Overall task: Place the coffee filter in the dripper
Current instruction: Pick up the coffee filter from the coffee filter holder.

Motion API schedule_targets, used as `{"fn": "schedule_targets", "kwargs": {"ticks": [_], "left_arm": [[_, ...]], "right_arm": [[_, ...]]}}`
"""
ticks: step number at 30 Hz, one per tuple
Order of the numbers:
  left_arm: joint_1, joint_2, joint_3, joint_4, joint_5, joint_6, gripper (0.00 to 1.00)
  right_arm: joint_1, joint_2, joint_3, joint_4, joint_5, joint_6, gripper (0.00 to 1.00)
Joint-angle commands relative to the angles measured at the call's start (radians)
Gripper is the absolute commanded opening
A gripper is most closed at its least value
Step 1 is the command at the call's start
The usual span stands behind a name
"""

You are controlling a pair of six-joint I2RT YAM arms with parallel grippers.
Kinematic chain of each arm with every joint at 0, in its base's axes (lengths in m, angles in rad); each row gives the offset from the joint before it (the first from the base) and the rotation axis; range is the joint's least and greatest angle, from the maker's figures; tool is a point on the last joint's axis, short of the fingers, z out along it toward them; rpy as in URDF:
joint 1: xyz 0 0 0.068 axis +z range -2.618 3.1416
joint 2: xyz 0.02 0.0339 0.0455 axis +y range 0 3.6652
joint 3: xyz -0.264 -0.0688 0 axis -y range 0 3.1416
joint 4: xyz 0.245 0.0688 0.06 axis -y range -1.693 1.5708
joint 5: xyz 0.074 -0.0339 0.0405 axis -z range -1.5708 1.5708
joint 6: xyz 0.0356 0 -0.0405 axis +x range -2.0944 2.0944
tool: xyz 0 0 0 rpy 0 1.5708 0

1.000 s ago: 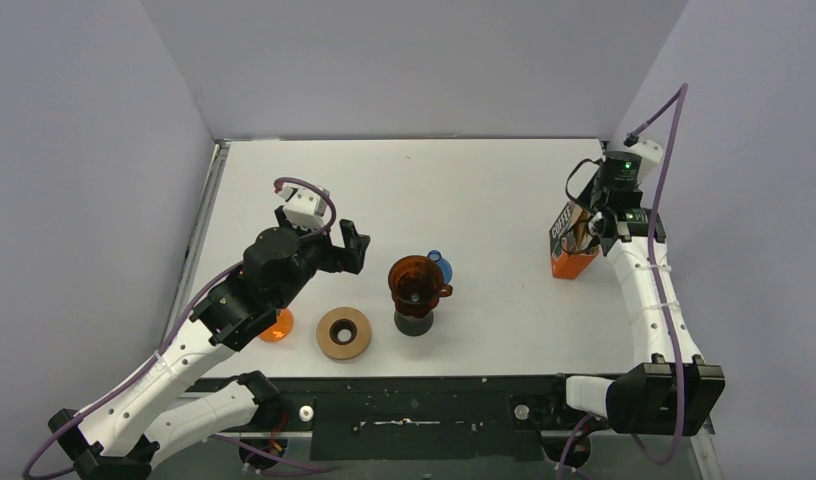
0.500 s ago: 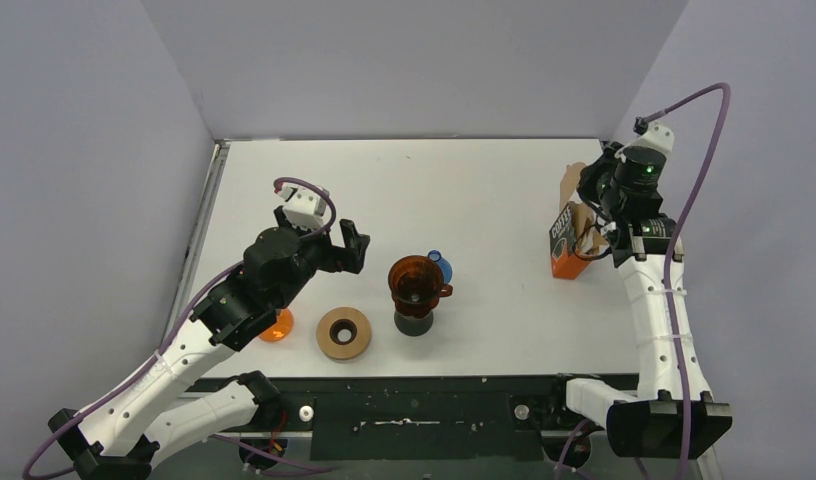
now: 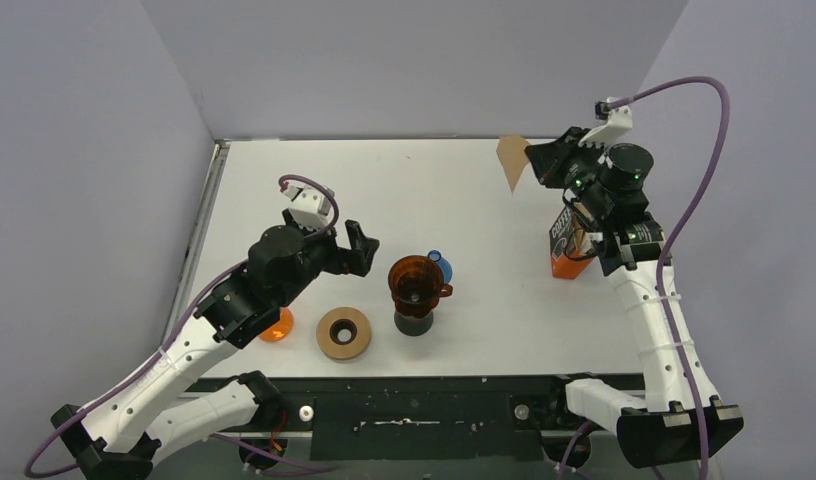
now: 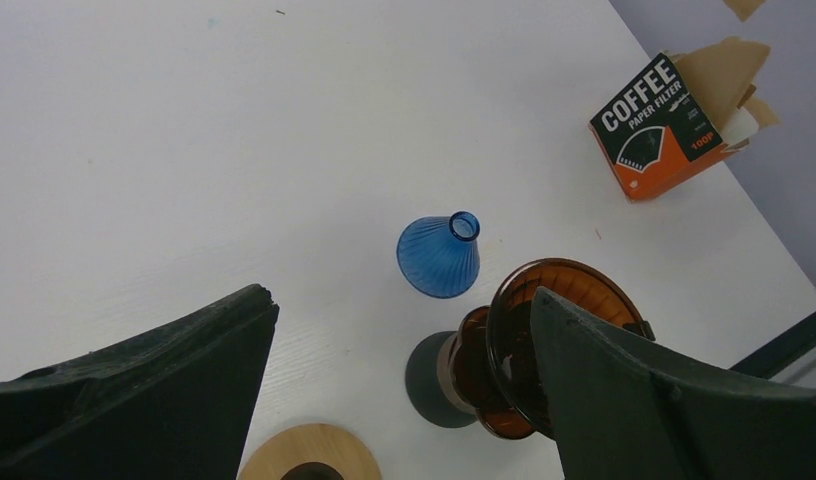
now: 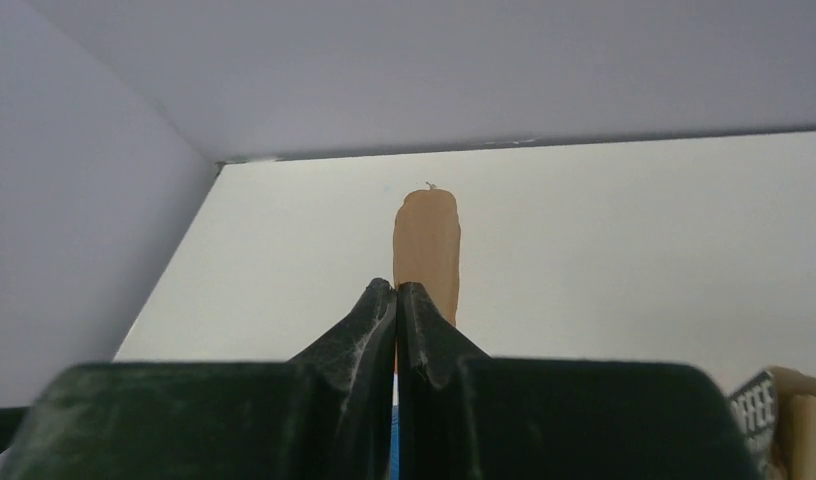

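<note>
Since the earlier frame the right gripper [image 3: 532, 160] has been raised from the filter box [image 3: 567, 245]. Its jaws are pinched on one coffee filter [image 3: 511, 160], held aloft well right of and beyond the dripper [image 3: 416, 282]. The filter is best centred over the dripper's mouth, then lowered tip-first. The left gripper [image 3: 359, 250] is spread, empty, just left of the dripper. The white table [image 3: 384, 180] is enclosed by grey walls.

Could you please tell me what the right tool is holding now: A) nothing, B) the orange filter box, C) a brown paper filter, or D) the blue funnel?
C: the right tool is shut on a brown paper filter, which sticks out beyond its fingertips, away from the orange box.
</note>
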Motion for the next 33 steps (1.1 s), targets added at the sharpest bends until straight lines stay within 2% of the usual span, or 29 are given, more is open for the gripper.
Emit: {"fn": "schedule_targets", "kwargs": {"ticks": [1, 12, 17, 20, 28, 29, 30, 33], "left_arm": [[0.009, 0.009, 0.046, 0.069, 0.095, -0.053, 0.97], [0.061, 0.012, -0.01, 0.327, 0.376, -0.171, 0.97], [0.141, 0.023, -0.063, 0.561, 0.546, -0.301, 0.97], [0.197, 0.038, -0.112, 0.718, 0.641, -0.408, 0.97], [0.225, 0.095, -0.186, 1.048, 0.741, -0.591, 0.97], [0.225, 0.097, -0.188, 1.074, 0.745, -0.601, 0.97], [0.225, 0.099, -0.189, 1.096, 0.751, -0.607, 0.97], [0.226, 0.1, -0.185, 1.14, 0.757, -0.618, 0.96]], "right_arm": [[0.093, -0.05, -0.024, 0.203, -0.076, -0.011, 0.0], [0.14, -0.057, -0.14, 0.611, -0.321, -0.011, 0.0], [0.172, -0.051, -0.182, 0.82, -0.37, -0.011, 0.0], [0.199, -0.038, -0.177, 0.855, -0.383, -0.011, 0.0], [0.312, 0.023, -0.169, 1.053, -0.391, -0.011, 0.0], [0.326, 0.034, -0.163, 1.069, -0.386, -0.011, 0.23], [0.344, 0.043, -0.16, 1.085, -0.379, -0.011, 0.01], [0.394, 0.067, -0.156, 1.144, -0.358, -0.011, 0.0]]}}
